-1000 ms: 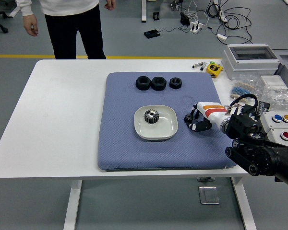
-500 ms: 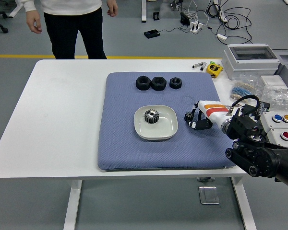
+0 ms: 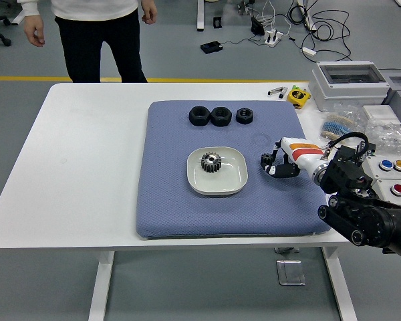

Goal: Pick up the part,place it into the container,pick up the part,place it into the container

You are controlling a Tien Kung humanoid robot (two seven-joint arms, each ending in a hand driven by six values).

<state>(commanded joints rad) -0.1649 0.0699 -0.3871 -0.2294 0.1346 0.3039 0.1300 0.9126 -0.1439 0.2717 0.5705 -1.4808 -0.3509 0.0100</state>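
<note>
A white square dish (image 3: 235, 182) sits in the middle of the blue mat (image 3: 167, 200) and holds a metal gear (image 3: 209, 162). Three black nut-like parts lie in a row at the mat's far edge: one (image 3: 198, 116), a second (image 3: 220, 116) and a smaller one (image 3: 244, 115). My right hand (image 3: 275, 165) hovers over the mat just right of the dish, its black fingers holding a small dark gear at their tips. My left arm is out of view.
A person in dark trousers stands at the far left, hands hanging free. A grey box (image 3: 349, 83), a yellow tape measure (image 3: 297, 96), bagged parts (image 3: 394, 137) and a button panel (image 3: 394, 175) crowd the table's right side.
My right hand has drifted slightly right and up, away from the dish. The person's hands have shifted a little. The other parts and dish have not moved.
</note>
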